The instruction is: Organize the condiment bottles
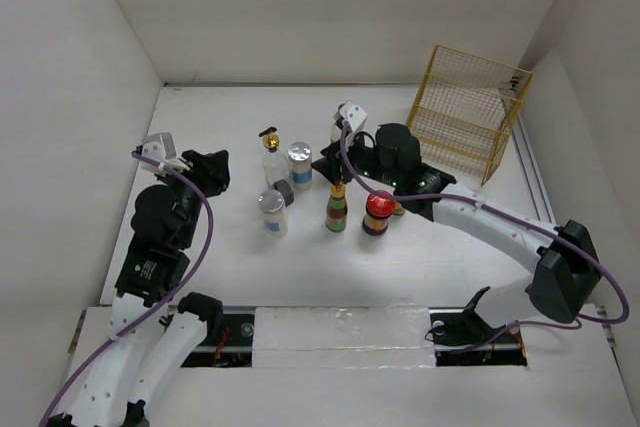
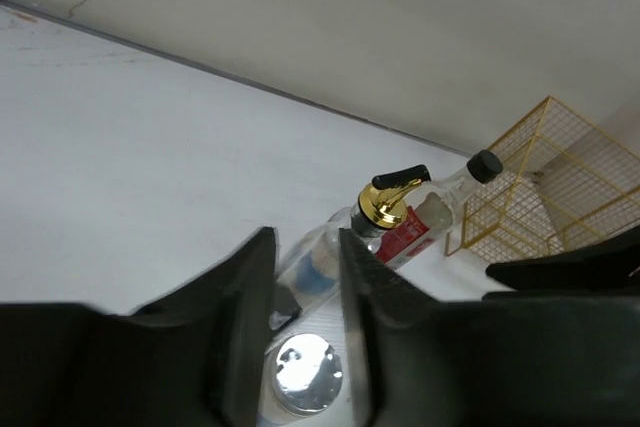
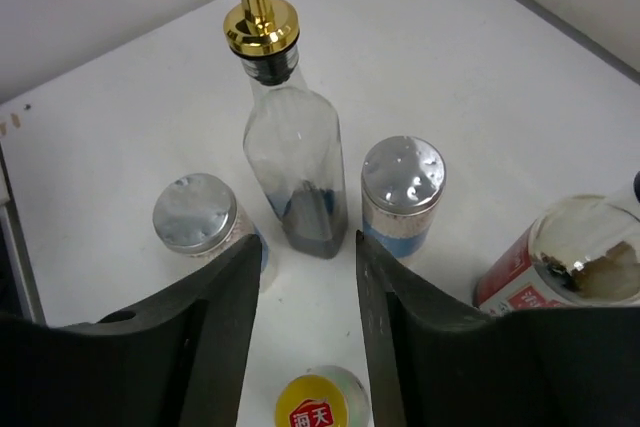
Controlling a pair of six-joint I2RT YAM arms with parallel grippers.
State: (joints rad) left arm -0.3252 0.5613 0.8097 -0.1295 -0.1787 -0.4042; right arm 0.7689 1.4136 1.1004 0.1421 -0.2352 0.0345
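The condiment bottles stand grouped mid-table: a gold-spout clear bottle (image 1: 271,152), two silver-lidded shakers (image 1: 299,165) (image 1: 272,212), a yellow-capped sauce bottle (image 1: 337,207) and a red-lidded dark jar (image 1: 377,212). My right gripper (image 1: 332,162) hovers open over the group. Its wrist view has the yellow cap (image 3: 312,407) below the gap, the gold-spout bottle (image 3: 295,167) ahead, and a red-labelled bottle (image 3: 560,267) to the right. My left gripper (image 1: 212,169) hangs left of the group, jaws a narrow gap apart around nothing. It looks at a shaker lid (image 2: 305,377) and a black-capped bottle (image 2: 455,192).
A yellow wire basket (image 1: 470,112) stands at the back right, near the wall. White walls enclose the table on the left, back and right. A small brown-capped bottle (image 1: 398,209) sits partly hidden behind the red-lidded jar, under my right arm.
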